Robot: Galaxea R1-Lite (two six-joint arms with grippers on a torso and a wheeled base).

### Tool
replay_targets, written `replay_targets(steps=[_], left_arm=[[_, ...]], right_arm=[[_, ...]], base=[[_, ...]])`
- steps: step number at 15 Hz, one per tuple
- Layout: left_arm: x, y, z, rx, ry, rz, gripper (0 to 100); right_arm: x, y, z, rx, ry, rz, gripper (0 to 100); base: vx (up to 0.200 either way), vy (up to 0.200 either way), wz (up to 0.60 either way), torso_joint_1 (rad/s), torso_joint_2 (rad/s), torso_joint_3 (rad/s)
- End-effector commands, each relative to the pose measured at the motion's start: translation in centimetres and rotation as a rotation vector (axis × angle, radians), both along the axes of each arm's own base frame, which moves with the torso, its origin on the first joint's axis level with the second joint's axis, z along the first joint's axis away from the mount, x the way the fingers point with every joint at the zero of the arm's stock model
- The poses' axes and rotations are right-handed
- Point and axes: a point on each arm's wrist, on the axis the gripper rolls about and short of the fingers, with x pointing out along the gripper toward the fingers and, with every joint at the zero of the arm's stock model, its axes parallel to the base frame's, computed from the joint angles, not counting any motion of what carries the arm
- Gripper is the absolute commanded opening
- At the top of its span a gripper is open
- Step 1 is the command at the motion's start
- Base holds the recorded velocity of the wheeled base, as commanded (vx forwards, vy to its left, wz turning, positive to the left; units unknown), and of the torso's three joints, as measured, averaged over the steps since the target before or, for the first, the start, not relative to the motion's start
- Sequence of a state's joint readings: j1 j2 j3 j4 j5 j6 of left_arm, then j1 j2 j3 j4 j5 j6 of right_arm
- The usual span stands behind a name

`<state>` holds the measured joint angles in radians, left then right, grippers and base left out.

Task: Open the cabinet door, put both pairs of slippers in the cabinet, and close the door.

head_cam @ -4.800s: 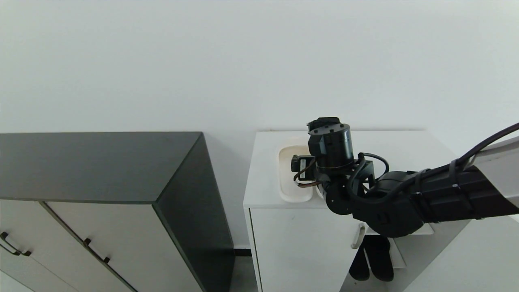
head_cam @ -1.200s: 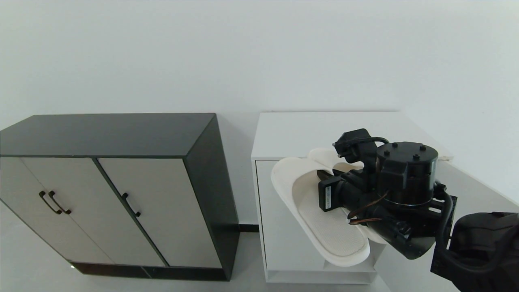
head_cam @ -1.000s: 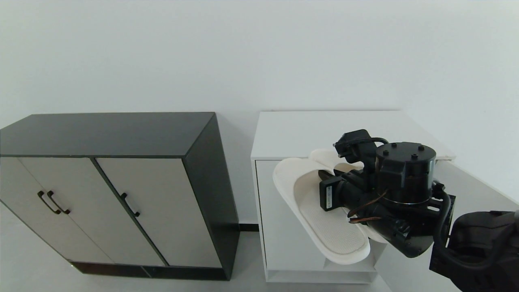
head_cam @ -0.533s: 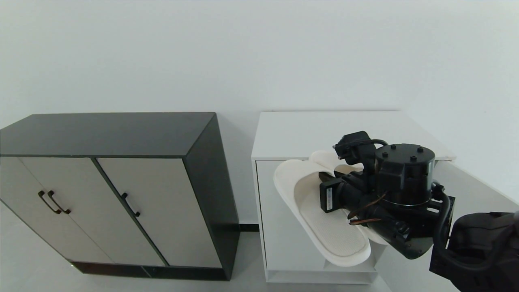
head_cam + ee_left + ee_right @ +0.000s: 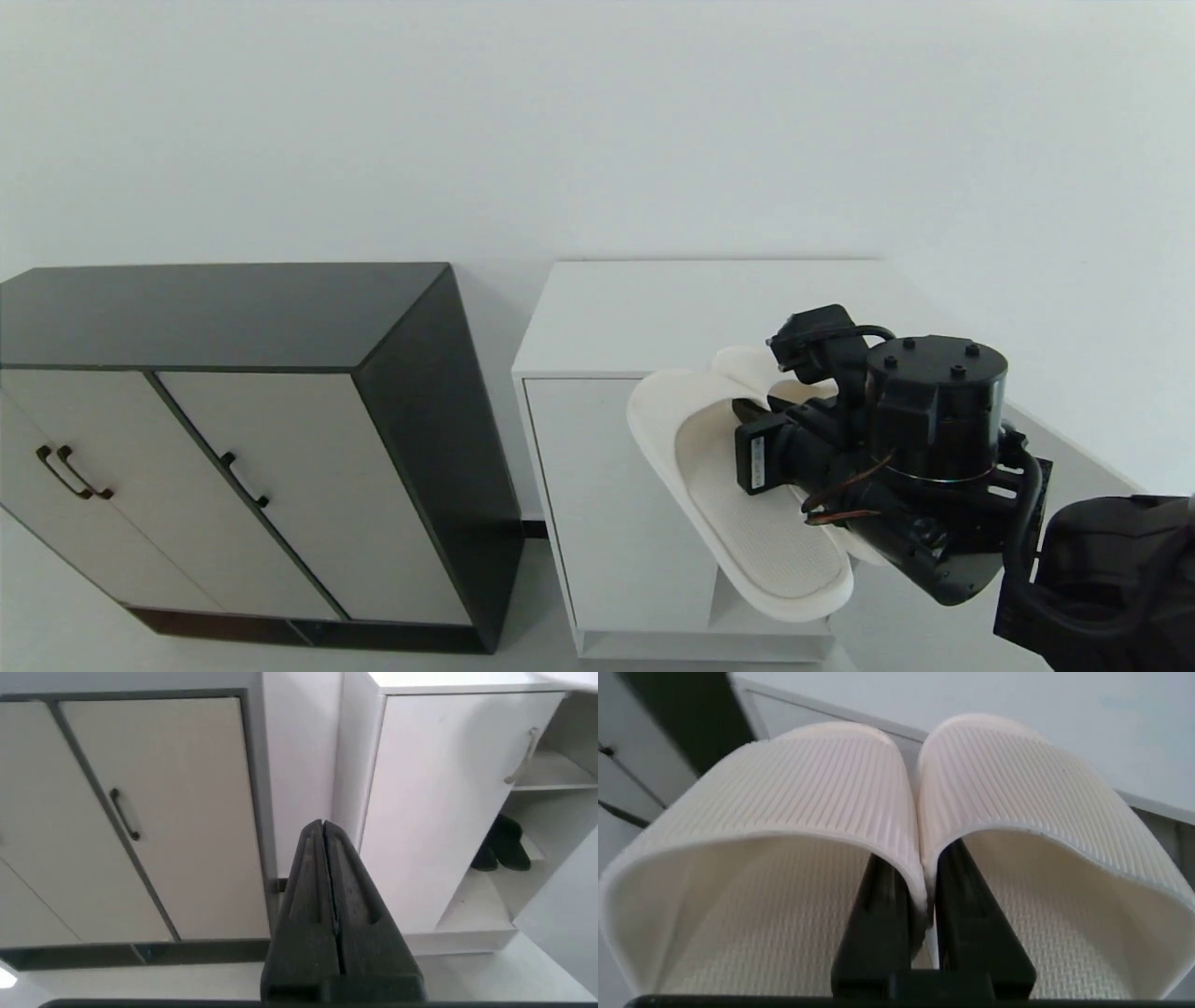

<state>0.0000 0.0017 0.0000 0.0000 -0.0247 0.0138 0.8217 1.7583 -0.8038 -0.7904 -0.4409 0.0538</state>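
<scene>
Cream ribbed foam slippers (image 5: 747, 532), both of the pair side by side, hang in the air before the white cabinet (image 5: 607, 485), their inner walls pinched in the right gripper (image 5: 920, 910) (soles tilted). Black slippers (image 5: 505, 845) lie on its open bottom shelf. Left gripper (image 5: 324, 887): fingers pressed together, pointed toward the cabinet front.

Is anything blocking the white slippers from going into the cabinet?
Nothing visible is. The right gripper holds the white slippers in front of the white cabinet, whose right side stands open. Black slippers sit on the bottom shelf, but the upper shelf looks free.
</scene>
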Motion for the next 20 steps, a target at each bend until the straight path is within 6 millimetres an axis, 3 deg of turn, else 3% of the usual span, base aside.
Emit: replay_targets(steps=[1,8,20], left_arm=[[0.0,0.0,0.0,0.0,0.0,0.0,0],[0.0,0.0,0.0,0.0,0.0,0.0,0],[0.0,0.0,0.0,0.0,0.0,-0.001,0]], right_arm=[[-0.11,-0.02,-0.18,-0.005,0.004,0.003,0],[-0.32,-0.23,-0.3,0.0,0.002,0.005,0],[-1.05,-0.82,-0.93,-0.036,-0.039,0.018,0]], base=[[0.0,-0.2,0.0,-0.007,0.0,0.002],[0.0,-0.2,0.0,0.0,0.0,0.001],[0.0,0.0,0.0,0.0,0.0,0.0]])
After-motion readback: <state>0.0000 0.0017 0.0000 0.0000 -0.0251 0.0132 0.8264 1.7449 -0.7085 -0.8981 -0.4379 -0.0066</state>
